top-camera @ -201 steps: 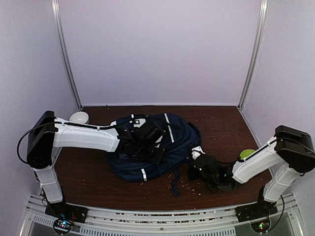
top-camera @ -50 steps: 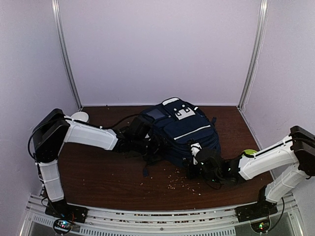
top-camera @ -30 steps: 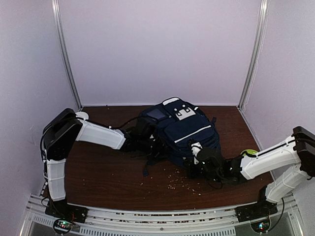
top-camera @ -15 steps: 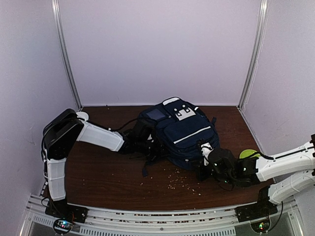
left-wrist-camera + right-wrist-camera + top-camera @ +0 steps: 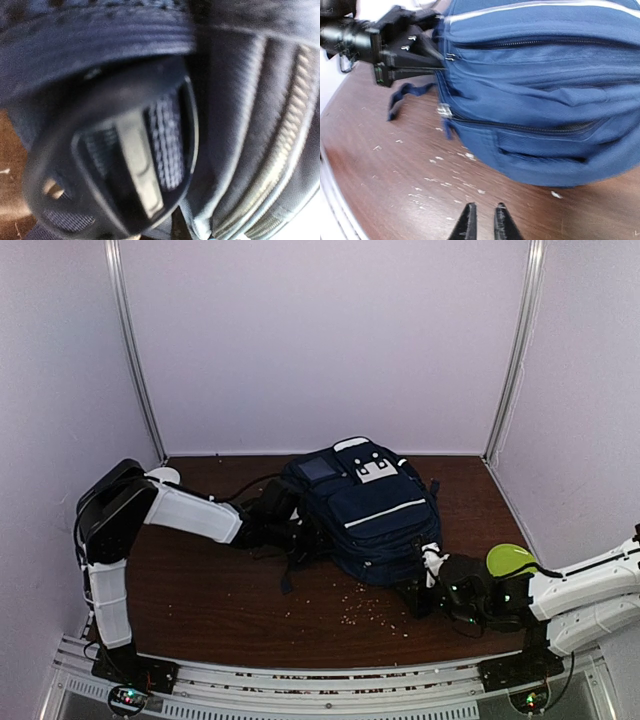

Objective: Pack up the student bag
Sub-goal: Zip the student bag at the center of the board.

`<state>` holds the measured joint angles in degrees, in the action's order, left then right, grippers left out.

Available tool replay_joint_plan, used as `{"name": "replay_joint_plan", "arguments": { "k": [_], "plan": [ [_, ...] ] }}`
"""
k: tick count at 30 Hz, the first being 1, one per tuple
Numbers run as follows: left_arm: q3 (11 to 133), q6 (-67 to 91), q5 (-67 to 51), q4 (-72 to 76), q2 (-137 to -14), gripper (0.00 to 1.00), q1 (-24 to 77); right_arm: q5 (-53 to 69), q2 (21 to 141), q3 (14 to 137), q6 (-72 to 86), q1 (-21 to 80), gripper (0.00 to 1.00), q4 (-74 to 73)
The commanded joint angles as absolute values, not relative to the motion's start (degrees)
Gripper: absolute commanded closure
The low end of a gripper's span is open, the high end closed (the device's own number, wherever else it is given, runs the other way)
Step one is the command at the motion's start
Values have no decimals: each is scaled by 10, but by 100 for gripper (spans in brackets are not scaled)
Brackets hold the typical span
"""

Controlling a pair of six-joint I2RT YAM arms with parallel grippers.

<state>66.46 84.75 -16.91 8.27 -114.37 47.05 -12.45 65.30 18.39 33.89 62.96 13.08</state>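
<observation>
I'm watching the right fingers first: they're standing only a sliver apart, gripping nothing, with bare table showing between the tips. They're hovering low over the wood, just short of the near side of the student bag, not touching it. Pale crumbs are lying scattered on the table all around them.

The left fingers are sitting closed tight and pressing right up against the bag's left side, by the zip pulls. The left wrist camera is filling with blurred navy fabric, webbing and a zip line, so I can't tell whether they're pinching any cloth or strap.

The bag itself is lying near the middle of the table, between the two arms, front face up. Its white stripe is running across it and the white buckle patch is pointing toward the back wall. A dark strap is trailing off its left edge onto the wood.

A lime-green round thing is lying behind the right arm, and a white round object is peeking out behind the left arm.
</observation>
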Motion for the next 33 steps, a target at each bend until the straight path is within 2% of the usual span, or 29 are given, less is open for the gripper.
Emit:
{"name": "replay_joint_plan", "arguments": {
  "k": [1, 10, 21, 24, 29, 33],
  "plan": [
    [662, 828, -132, 93, -1109, 100, 468, -76, 685, 181, 348, 645, 77, 281],
    [666, 824, -139, 104, -1085, 100, 493, -132, 800, 219, 405, 647, 65, 330],
    [659, 803, -115, 89, -1042, 100, 516, -232, 857, 312, 467, 649, 58, 227],
    [652, 803, -115, 96, -1036, 100, 519, -272, 873, 349, 503, 649, 62, 140],
    [645, 794, -110, 94, -1020, 100, 522, -298, 883, 358, 550, 648, 78, 83],
    [636, 786, -102, 88, -1004, 100, 522, -324, 828, 330, 569, 648, 79, 42]
  ]
}}
